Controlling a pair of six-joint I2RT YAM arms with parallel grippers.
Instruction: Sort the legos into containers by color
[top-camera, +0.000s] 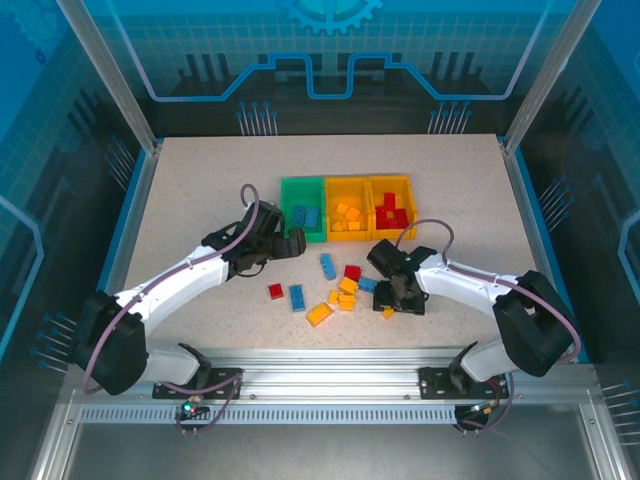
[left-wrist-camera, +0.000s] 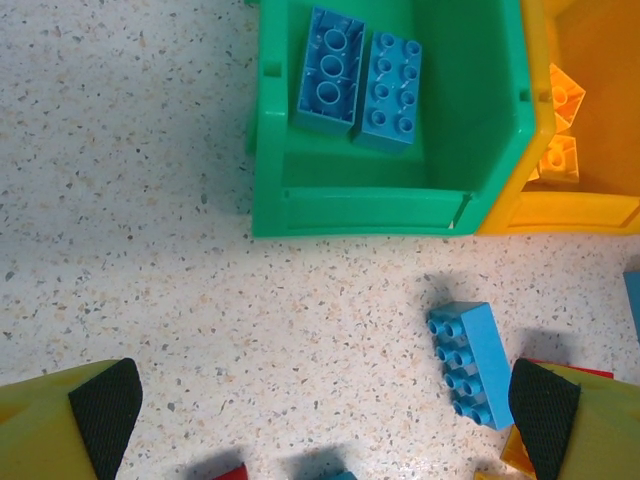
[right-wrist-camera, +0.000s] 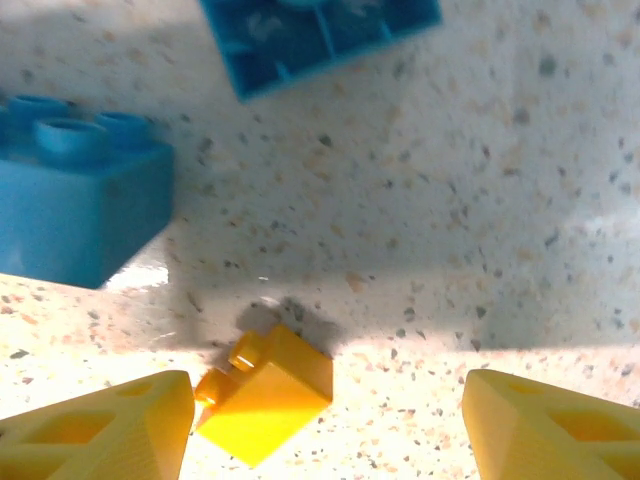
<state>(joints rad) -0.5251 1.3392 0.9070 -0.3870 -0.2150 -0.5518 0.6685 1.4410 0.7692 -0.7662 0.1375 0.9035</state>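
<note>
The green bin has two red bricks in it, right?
Not quite. The two bricks in the green bin are blue, not red. The left wrist view shows them lying side by side on the bin's floor.

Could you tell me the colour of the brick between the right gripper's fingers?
Yellow; the brick shows best in the right wrist view.

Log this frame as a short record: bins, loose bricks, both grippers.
green bin: two blue bricks inside
middle bin: yellow bricks
right bin: red bricks
table: loose bricks, red, blue and yellow
left gripper: open, over table near green bin
right gripper: open around small yellow brick lying on table
</note>
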